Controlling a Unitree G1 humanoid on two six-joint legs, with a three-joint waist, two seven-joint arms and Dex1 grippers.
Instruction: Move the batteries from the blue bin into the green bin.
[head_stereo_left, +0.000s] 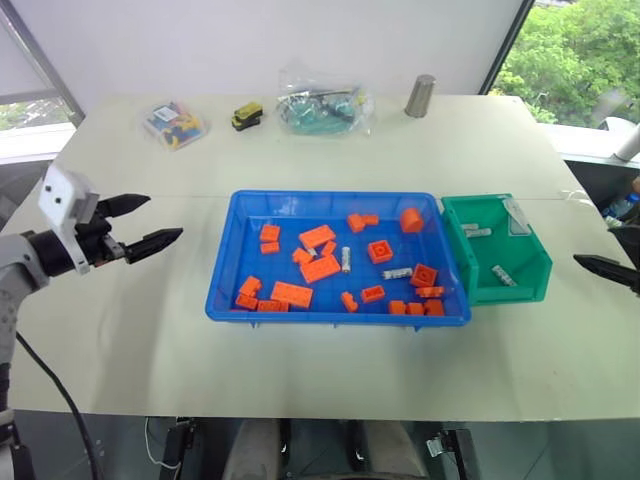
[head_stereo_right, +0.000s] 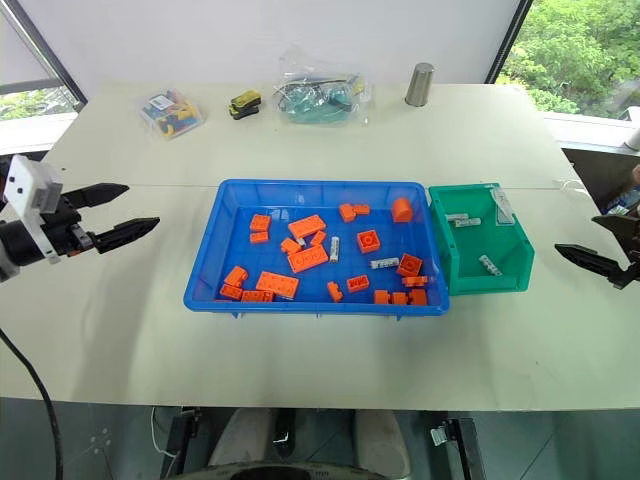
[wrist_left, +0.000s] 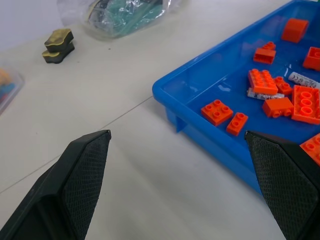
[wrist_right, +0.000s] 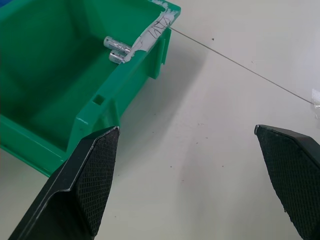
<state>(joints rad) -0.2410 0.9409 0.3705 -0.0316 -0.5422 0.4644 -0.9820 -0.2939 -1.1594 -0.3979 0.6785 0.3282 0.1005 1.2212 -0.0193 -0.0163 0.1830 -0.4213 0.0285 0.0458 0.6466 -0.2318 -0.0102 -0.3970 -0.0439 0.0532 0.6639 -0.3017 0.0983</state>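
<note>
Where frame edge cuts it — right gripper (head_stereo_right: 598, 256), fingers apart, partly unseen

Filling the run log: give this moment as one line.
left gripper: open, empty | right gripper: open, empty | batteries: some in blue bin, some in green bin

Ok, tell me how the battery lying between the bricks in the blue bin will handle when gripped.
The battery is a smooth metal cylinder, so it may slip between the fingers. Lying on its side on the blue bin floor, it would probably roll if nudged. The orange bricks beside it may crowd the grip.
</note>
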